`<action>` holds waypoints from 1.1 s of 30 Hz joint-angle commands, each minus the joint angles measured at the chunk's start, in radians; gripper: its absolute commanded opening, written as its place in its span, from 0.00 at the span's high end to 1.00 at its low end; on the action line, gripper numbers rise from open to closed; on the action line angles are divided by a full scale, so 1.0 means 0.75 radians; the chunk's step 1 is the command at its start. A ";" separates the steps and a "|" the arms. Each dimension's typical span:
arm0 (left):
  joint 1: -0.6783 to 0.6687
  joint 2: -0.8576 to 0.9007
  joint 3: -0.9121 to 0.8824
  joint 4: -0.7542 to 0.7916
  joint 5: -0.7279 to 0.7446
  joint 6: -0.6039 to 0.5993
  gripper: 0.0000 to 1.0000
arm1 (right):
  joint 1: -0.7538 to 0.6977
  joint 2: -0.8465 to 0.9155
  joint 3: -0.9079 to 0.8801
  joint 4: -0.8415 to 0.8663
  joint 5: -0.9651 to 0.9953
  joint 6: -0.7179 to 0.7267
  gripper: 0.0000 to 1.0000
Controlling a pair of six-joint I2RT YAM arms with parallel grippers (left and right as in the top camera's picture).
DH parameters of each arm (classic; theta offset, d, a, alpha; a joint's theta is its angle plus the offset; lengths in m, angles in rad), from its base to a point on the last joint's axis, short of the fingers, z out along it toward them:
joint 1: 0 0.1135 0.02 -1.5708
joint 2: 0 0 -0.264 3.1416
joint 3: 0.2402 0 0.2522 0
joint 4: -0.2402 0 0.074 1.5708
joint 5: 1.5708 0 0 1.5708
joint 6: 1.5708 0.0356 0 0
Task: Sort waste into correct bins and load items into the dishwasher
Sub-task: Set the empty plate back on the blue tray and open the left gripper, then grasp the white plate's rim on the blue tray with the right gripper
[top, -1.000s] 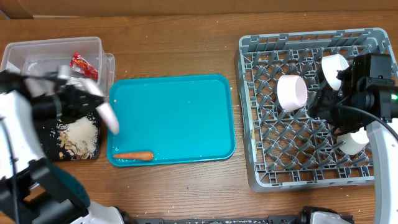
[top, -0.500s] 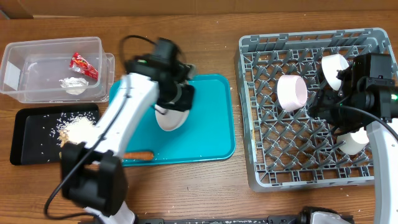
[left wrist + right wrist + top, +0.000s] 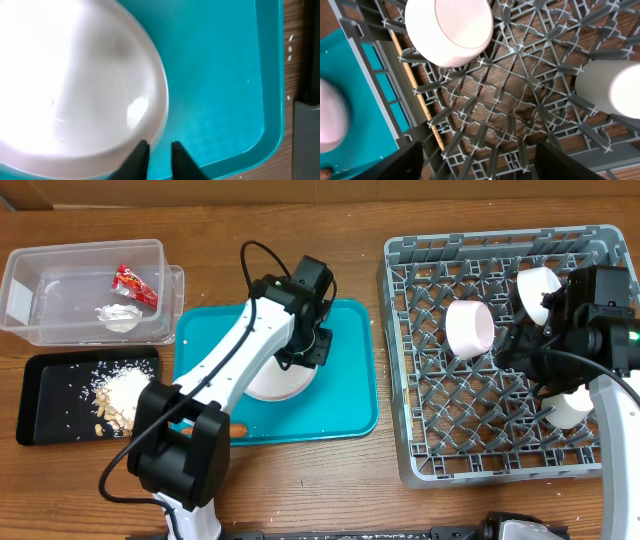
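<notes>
Clear tub (image 3: 80,248): at the far left corner of the bench; holds a red wrapper (image 3: 132,284) and, just in front of it, a crumpled tissue (image 3: 118,316).
Black tray (image 3: 50,400): by the left edge, just in front of the tub; beige food scraps (image 3: 120,395) are heaped at its right end.
Teal tray (image 3: 340,395): mid bench, just right of both bins; carries the plate and the carrot.
Plate (image 3: 275,383): white, lying in the teal tray's middle, partly under the left arm.
Carrot (image 3: 238,430): at the tray's front rim, mostly hidden by the arm.
Left end effector (image 3: 159,152): at the plate's right rim, tips close together with a narrow gap showing teal; cannot tell whether they grip the rim.
Dish rack (image 3: 480,420): grey, at the right edge of the bench.
Rack contents: a pink bowl (image 3: 470,327) on its side, a second bowl (image 3: 538,290) toward the far edge, a cup (image 3: 570,408) toward the front, and a chopstick (image 3: 417,92) along the left wall.
Right end effector (image 3: 480,162): over the rack's grid between the bowls and the cup, fingers spread wide.
</notes>
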 commanded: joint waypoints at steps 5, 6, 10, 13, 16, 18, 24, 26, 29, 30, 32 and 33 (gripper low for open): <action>0.062 -0.195 0.150 -0.115 -0.032 -0.008 0.38 | -0.002 -0.003 0.001 0.026 -0.013 -0.001 0.25; 0.074 -0.215 0.154 -0.141 -0.034 -0.008 0.39 | -0.002 -0.003 0.001 0.033 -0.018 -0.001 0.25; 0.172 -0.314 0.155 -0.252 -0.095 -0.060 0.40 | -0.002 -0.004 0.001 0.099 -0.168 -0.052 0.25; 0.303 -0.398 0.155 -0.333 -0.097 -0.065 0.39 | 0.025 -0.004 0.001 0.192 -0.348 -0.082 0.25; 0.456 -0.468 0.155 -0.418 -0.098 -0.097 0.39 | 0.117 -0.003 0.001 0.273 -0.427 -0.082 0.25; 0.558 -0.498 0.155 -0.467 -0.100 -0.121 0.39 | 0.211 -0.002 0.001 0.319 -0.426 -0.081 0.25; 0.873 -0.528 0.151 -0.564 -0.100 -0.154 0.37 | 0.545 0.079 0.001 0.454 -0.365 -0.069 0.22; 0.944 -0.527 0.139 -0.574 -0.100 -0.154 0.36 | 0.632 0.137 0.001 0.480 -0.355 -0.069 0.22; 1.021 -0.527 0.115 -0.577 -0.100 -0.153 0.31 | 0.745 0.255 0.001 0.523 -0.355 -0.065 0.23; 1.037 -0.527 0.107 -0.575 -0.100 -0.153 0.28 | 0.776 0.299 0.001 0.540 -0.355 -0.062 0.24; 1.053 -0.527 0.094 -0.575 -0.100 -0.153 0.26 | 0.826 0.389 0.001 0.578 -0.336 -0.011 0.25; 1.054 -0.527 0.086 -0.574 -0.101 -0.153 0.26 | 0.845 0.426 0.001 0.594 -0.335 0.008 0.25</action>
